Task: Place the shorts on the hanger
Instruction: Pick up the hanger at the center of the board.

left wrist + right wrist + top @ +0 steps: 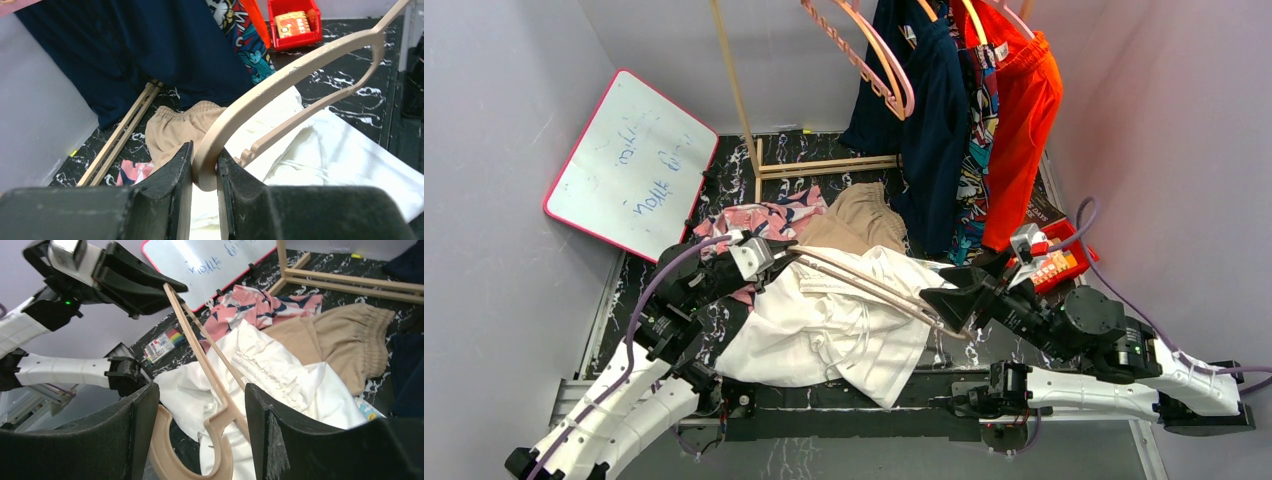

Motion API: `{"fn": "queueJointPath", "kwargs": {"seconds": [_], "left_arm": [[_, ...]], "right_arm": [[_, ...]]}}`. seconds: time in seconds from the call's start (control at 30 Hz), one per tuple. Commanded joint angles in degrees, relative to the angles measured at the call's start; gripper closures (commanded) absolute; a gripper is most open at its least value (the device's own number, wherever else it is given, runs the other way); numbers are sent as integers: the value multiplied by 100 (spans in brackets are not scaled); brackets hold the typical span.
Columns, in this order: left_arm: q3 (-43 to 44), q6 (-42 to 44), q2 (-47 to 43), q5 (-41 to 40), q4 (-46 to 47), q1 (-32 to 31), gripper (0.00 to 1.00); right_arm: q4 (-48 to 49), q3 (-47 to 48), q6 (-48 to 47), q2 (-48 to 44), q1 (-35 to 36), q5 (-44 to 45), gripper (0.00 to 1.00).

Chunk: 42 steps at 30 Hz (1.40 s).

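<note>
The pale beige, wood-coloured hanger with smooth curved arms [874, 285] is held slantwise above the large white fabric shorts with a gathered waistband [824, 335], which are spread on the black marbled table [824, 145] between the two arms. The left arm's fingers [172, 175] are clamped on one tip of the hanger. Its long axis runs from there rightward and nearer, to the hook between the right arm's fingers [265, 430]. These stand wide apart, gripping nothing.

The right arm is free, with white cloth directly below it, so it looks better placed to lift the waistband. Room is tight beyond: tan gathered shorts [859, 220] and a pink patterned garment [764, 218] touch the far edge, and dark hanging clothes [929, 120] crowd close.
</note>
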Motion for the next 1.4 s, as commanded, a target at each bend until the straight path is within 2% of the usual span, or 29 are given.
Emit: {"fn": "queueJointPath", "kwargs": {"seconds": [0.0,0.2,0.4,0.8,1.03,1.2,1.37], "left_arm": [[-98,-741,-258,-578,571,-15,100],[-316,-811,-729,-884,391,-10,100],[-519,-743,-1212,-1127,161,-13,100],[-232,-1396,-881,-1663,27,-11,100],[-261,-1503,-957,-1577,107,-15,100],[69,-1728,-863,-1243,88,-15,100],[360,-1887,-836,-839,87,-15,100]], "right_arm": [[217,-215,211,-388,-4,527,30],[319,-352,68,-578,-4,466,29],[867,-454,-466,-894,-7,43,29],[656,-219,-1143,-654,-5,-588,31],[808,-236,-1378,-1085,-5,-405,31],[196,-53,-1424,-389,-6,-378,31],[253,-70,-1602,-21,-5,-40,31]]}}
